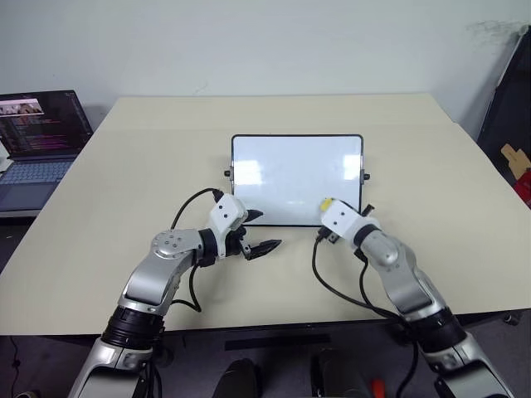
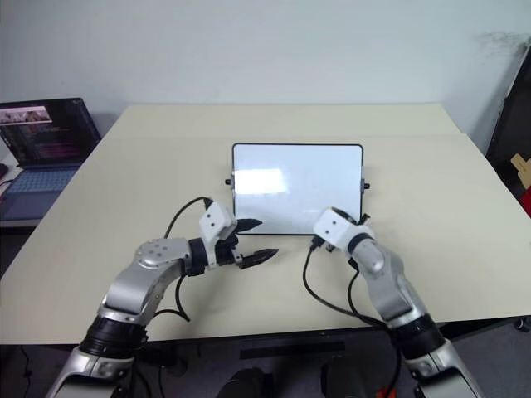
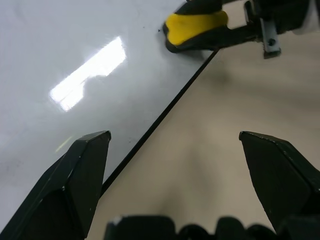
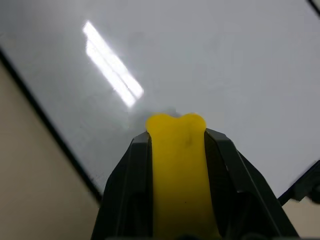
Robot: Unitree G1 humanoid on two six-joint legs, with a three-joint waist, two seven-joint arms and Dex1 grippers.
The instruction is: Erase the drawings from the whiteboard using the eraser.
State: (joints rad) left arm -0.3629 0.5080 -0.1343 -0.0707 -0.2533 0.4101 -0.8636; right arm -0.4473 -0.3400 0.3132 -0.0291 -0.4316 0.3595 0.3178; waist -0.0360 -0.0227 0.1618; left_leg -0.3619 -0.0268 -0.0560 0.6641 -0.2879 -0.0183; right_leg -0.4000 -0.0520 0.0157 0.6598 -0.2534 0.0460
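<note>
beige table (image 1: 124, 182) carries the glossy black-framed whiteboard (image 1: 290, 174); my right end effector (image 4: 177, 145) clamps the small yellow eraser (image 4: 177, 165) against its near right corner for wiping, left end effector (image 1: 257, 234) gaping empty beside it.

From the head I look forward and down with both eyes over the same table (image 1: 99, 249) and whiteboard (image 1: 296, 178). My left wrist camera sits low and close, looking across the board's near edge toward the eraser (image 3: 195, 27). My right wrist camera is very near the board surface, probably just above it.
</note>
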